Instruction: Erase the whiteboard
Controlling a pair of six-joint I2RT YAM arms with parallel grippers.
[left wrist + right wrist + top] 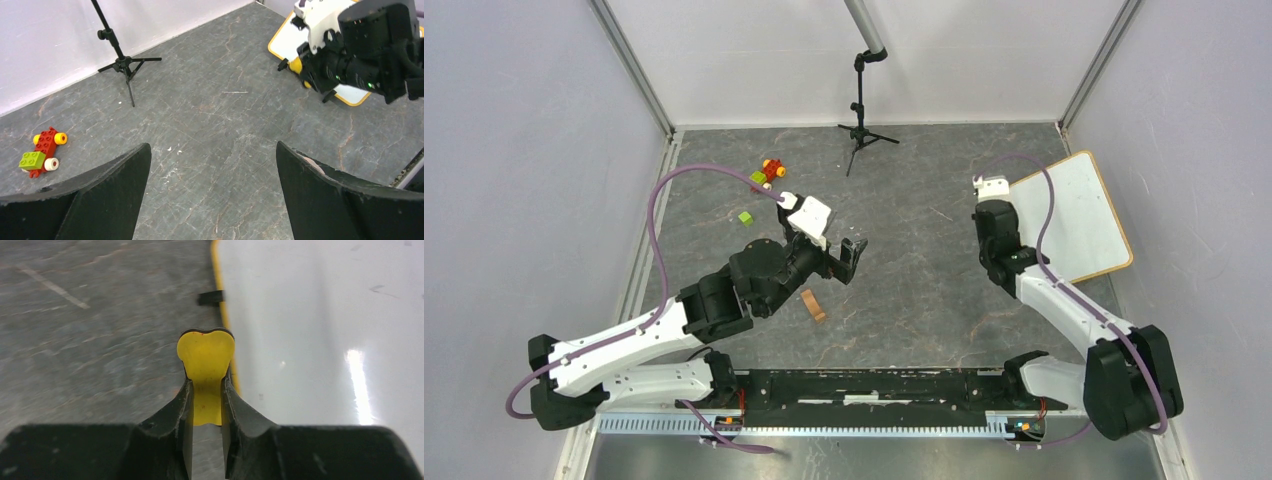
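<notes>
The big white board with a tan wooden frame (pixel 1074 215) lies far right on the grey counter (pixel 924 290), looking almost clean. The right pincer (pixel 205 390) pinches a yellow wiper (pixel 206 352) at its edge; the left pincer (pixel 212 165) gapes empty.

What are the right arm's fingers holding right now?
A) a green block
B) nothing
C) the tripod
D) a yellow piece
D: in the right wrist view the right fingers are shut on a yellow piece, close to the whiteboard edge.
</notes>
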